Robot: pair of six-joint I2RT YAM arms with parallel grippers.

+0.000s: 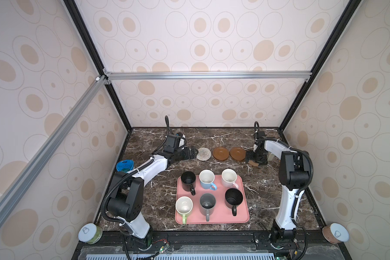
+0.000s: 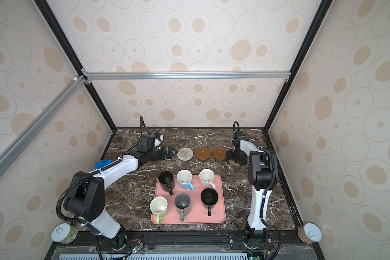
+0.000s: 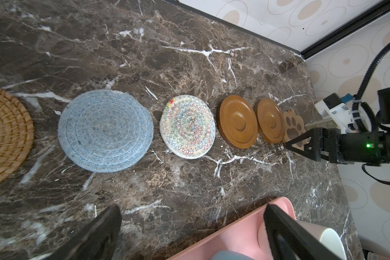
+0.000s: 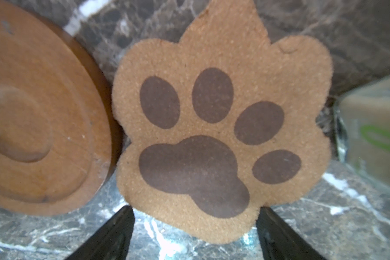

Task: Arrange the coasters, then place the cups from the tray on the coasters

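In the left wrist view the coasters lie in a row: tan rattan (image 3: pixel 5 135), blue-grey (image 3: pixel 105 130), cream (image 3: pixel 187 126), two wooden discs (image 3: pixel 236 121) (image 3: pixel 270 120) and the paw coaster (image 3: pixel 294 126). My right gripper (image 4: pixel 195 213) is open low over the paw coaster (image 4: pixel 212 135), its fingers either side of the near edge. My left gripper (image 1: pixel 192 154) is open and empty beside the cream coaster (image 1: pixel 203 154); its arm hides the blue-grey and rattan ones from the top views. Several cups stand upright on the pink tray (image 1: pixel 243 216), among them a black one (image 1: pixel 188 180) and a grey one (image 1: pixel 207 203).
A blue bowl (image 1: pixel 124 166) stands behind the left arm. A green can (image 1: pixel 90 233) and a brown can (image 1: pixel 336 233) sit at the front corners. A pale box (image 4: pixel 374 139) lies close beside the paw coaster, towards the right wall.
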